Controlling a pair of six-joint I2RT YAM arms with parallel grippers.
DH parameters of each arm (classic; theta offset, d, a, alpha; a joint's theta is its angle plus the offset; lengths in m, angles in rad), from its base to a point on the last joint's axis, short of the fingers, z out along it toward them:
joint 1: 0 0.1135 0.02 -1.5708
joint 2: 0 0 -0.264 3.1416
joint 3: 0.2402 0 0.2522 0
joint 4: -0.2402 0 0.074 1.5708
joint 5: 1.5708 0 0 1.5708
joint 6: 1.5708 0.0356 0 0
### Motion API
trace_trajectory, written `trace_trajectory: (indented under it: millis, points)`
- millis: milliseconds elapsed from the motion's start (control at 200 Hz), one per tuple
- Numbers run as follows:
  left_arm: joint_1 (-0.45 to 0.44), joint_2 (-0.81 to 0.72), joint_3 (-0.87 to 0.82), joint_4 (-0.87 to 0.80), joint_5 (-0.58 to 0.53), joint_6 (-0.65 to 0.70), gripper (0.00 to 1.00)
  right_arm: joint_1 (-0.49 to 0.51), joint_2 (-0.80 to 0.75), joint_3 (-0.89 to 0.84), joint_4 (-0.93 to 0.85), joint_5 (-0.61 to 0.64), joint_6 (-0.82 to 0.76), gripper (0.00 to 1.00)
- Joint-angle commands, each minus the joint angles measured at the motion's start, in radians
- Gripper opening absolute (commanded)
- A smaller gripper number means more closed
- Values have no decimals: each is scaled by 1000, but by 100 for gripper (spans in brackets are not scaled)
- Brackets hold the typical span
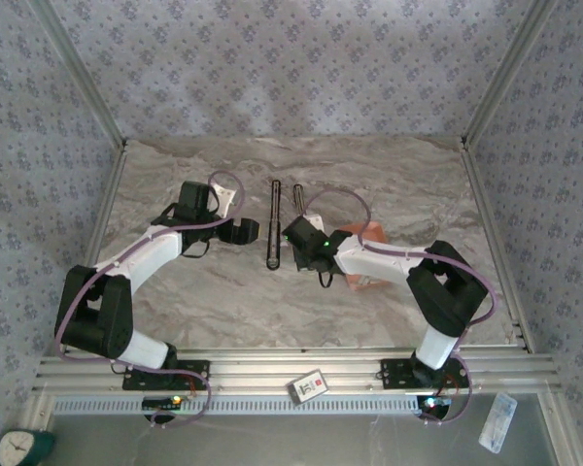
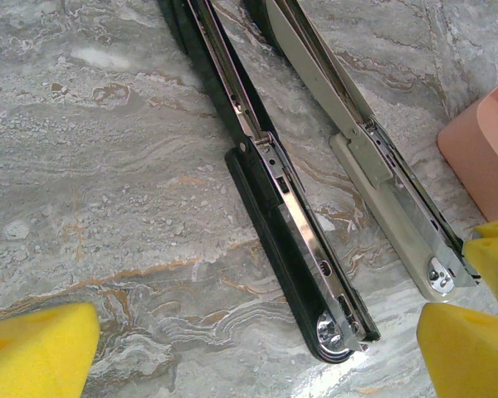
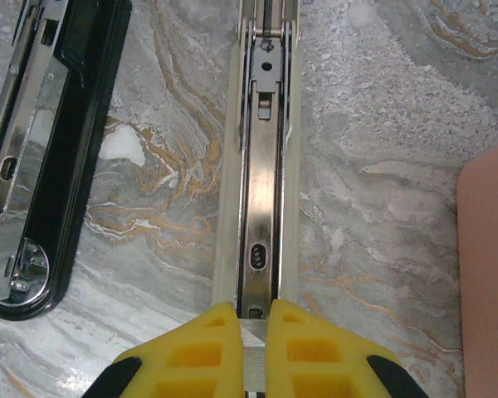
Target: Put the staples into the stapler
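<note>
Right hand (image 3: 251,322) clamps a staple strip (image 3: 254,365) at the end of the cream stapler (image 3: 266,166); left hand (image 2: 253,348) gapes wide.

We log black stapler (image 2: 261,211), cream stapler (image 2: 392,217), silver staples (image 3: 256,366), yellow pads (image 3: 201,355), pink open box, grey marble table (image 2: 108,166) veined orange.

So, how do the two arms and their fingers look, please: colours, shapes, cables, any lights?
The left arm and the right arm both have white tube-like links between bulky black joints. A thin purple cable runs in loops along each arm. The fingers are blocky yellow foam pads with square dimples, set on black mounts. A small green light glows near the right wrist.
</note>
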Motion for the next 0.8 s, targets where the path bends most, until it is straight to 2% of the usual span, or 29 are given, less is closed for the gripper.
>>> trace_trajectory:
  millis: [0, 795]
  points:
    - [-7, -28, 29, -16, -3, 4, 98, -6, 12, 1, 10, 32, -12, 10]
    - [-7, -30, 29, -16, -3, 4, 98, 10, -21, -42, 1, 12, 2, 10]
